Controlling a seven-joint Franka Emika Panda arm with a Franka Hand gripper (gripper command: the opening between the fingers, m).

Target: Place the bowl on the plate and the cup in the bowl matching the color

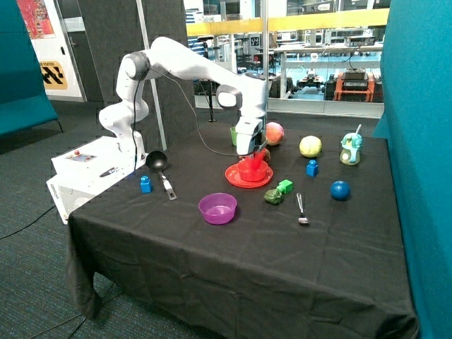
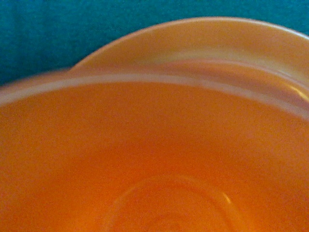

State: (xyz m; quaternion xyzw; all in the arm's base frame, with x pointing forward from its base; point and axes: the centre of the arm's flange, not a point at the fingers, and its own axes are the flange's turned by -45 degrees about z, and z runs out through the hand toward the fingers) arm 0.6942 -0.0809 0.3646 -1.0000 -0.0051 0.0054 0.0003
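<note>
Purple bowl: a translucent purple plastic bowl (image 1: 217, 207) sits nearest the front edge of the black-draped surface (image 1: 233, 275), in front of the red plate and apart from it.
Spoon: a small metal spoon (image 1: 301, 210) lies in front of the red plate and off to the side.
Green pieces: a dark green lump (image 1: 273, 197) and a bright green block (image 1: 284, 186) lie just beside the red plate's front rim.
Ladle and brick: a black ladle (image 1: 159, 166) and a small blue brick (image 1: 145, 184) lie beside the red plate, on the side toward the robot's white base.
Plate: the flat round red-orange plastic plate (image 1: 235, 180) rests mid-surface.
Bowl: the small shallow red-orange plastic bowl (image 1: 252, 169) stands on the plate; the wrist view looks straight into the red cup's orange interior (image 2: 159, 159), the plate's rim (image 2: 217, 38) showing past it.
Hand: the white arm's hand (image 1: 253, 157) is down at the bowl on the plate; whether it is wide, narrow or holding anything cannot be told.
Beyond the plate: a blue ball (image 1: 340, 190) and a blue block (image 1: 312, 168) sit to the side; farther back stand a green cup (image 1: 234, 135), a pink-orange fruit (image 1: 274, 133), a yellow-green ball (image 1: 310, 146) and a pale green toy (image 1: 350, 149).
Red cup: at the hand, just above the bowl on the plate.
</note>
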